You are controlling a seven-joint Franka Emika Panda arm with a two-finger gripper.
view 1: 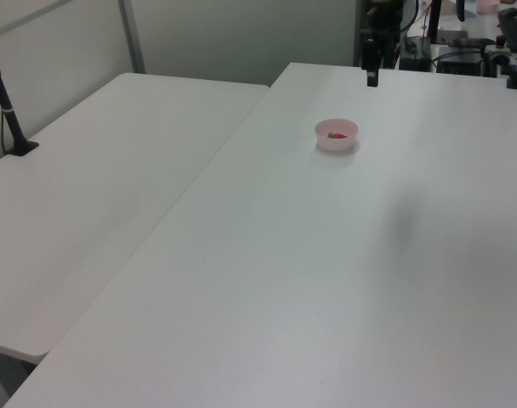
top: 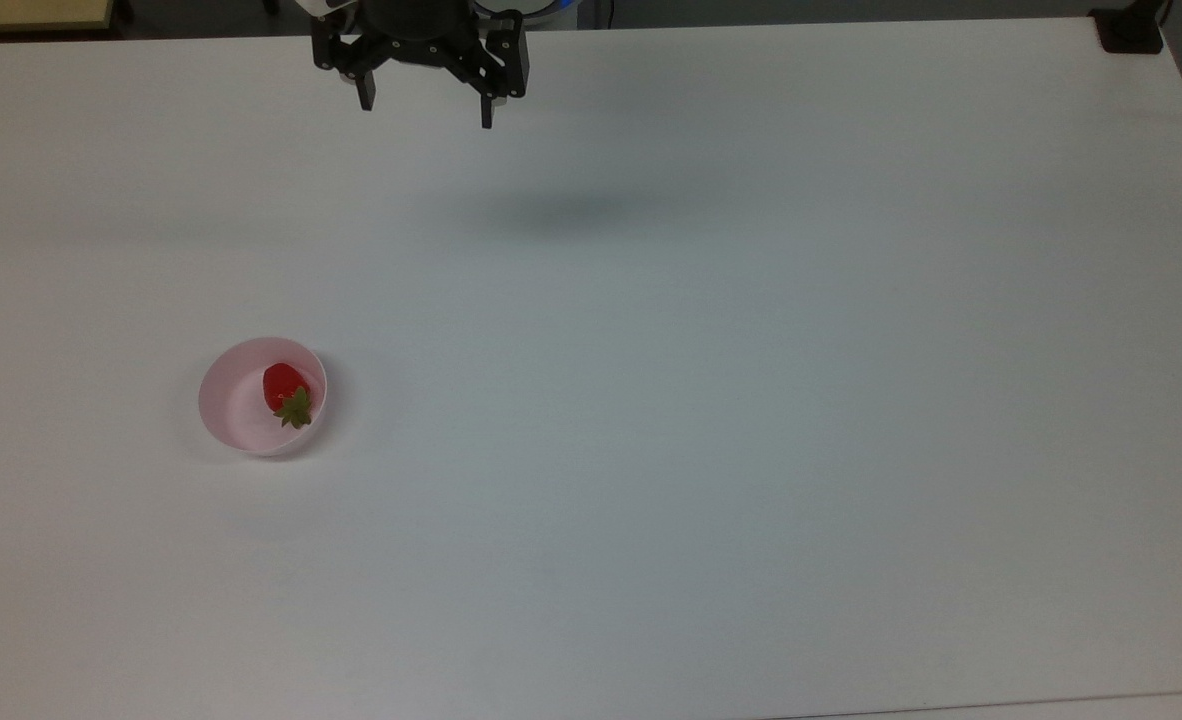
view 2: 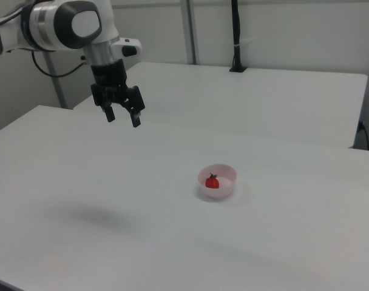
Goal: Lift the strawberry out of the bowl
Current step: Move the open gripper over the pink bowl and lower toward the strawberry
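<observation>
A glossy red strawberry with a green crown lies in a small pale pink bowl on the white table, at the top view's lower left. The same strawberry and bowl sit right of centre in the right view, and the bowl is small and far off in the left view. My gripper hangs open and empty high above the table near the far edge, well away from the bowl. It also appears at the upper left of the right view, gripper, fingers spread.
The white table spreads wide on all sides of the bowl. A second white table adjoins it, with a black post clamped at its edge. A black mount sits at the top view's upper right corner.
</observation>
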